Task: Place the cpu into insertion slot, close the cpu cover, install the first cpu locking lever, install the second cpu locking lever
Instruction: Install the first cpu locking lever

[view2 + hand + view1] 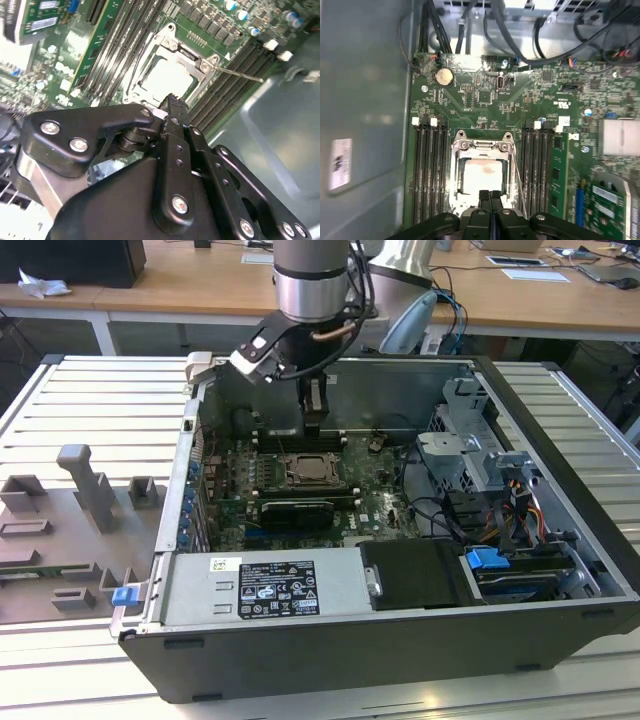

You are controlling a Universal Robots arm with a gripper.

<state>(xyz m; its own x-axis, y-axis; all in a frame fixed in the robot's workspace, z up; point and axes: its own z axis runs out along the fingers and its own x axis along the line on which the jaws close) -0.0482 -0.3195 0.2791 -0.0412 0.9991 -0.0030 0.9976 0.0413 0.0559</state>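
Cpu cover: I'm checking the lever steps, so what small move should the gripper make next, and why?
Probably slide the shut gripper sideways onto the thin wire lever. The cpu already sits under the lowered cpu cover, while that lever sticks out unlatched across the memory slots.

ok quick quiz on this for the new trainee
1. True or false: the cpu lies under the closed cover.
2. The hand is: A wide open; B shut; C holding the cpu.
3. What long black parts flank the cover on both sides?
Key: 1 true; 2 B; 3 memory slots.
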